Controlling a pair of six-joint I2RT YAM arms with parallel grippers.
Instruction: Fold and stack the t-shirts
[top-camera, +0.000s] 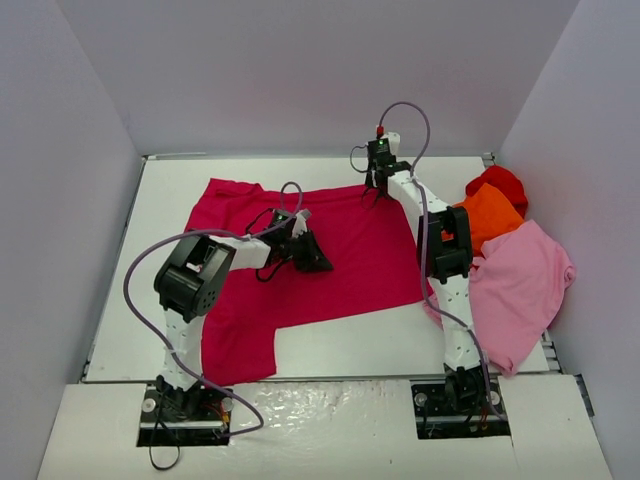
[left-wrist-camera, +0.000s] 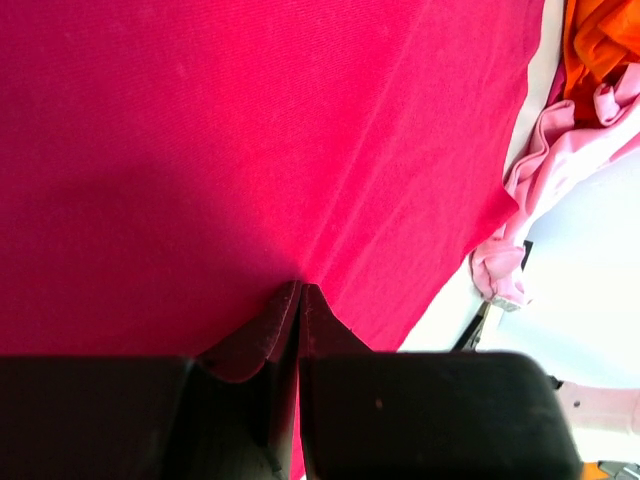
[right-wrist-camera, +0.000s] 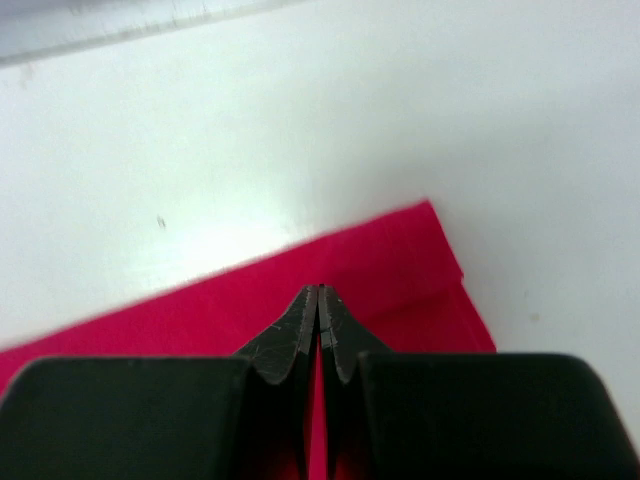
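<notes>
The crimson-magenta t-shirt (top-camera: 360, 275) lies spread flat across the middle of the table, one sleeve reaching the front left. My left gripper (top-camera: 322, 264) is shut, its tips (left-wrist-camera: 300, 286) pressed down on the crimson cloth (left-wrist-camera: 200, 150) at the head of a crease. My right gripper (top-camera: 372, 196) is shut too, its tips (right-wrist-camera: 318, 290) resting over the shirt's far right corner (right-wrist-camera: 400, 270). No cloth shows between either pair of jaws. At the right lie the light pink t-shirt (top-camera: 520, 290), the orange one (top-camera: 490, 218) and the bright red one (top-camera: 500, 183), bunched together.
White walls close in the table (top-camera: 350, 340) on the left, back and right. The pile of shirts lies against the right wall, and the pink one (left-wrist-camera: 560, 150) hangs over the front right edge. My right arm's lower link (top-camera: 450, 250) stands between the crimson shirt and the pile.
</notes>
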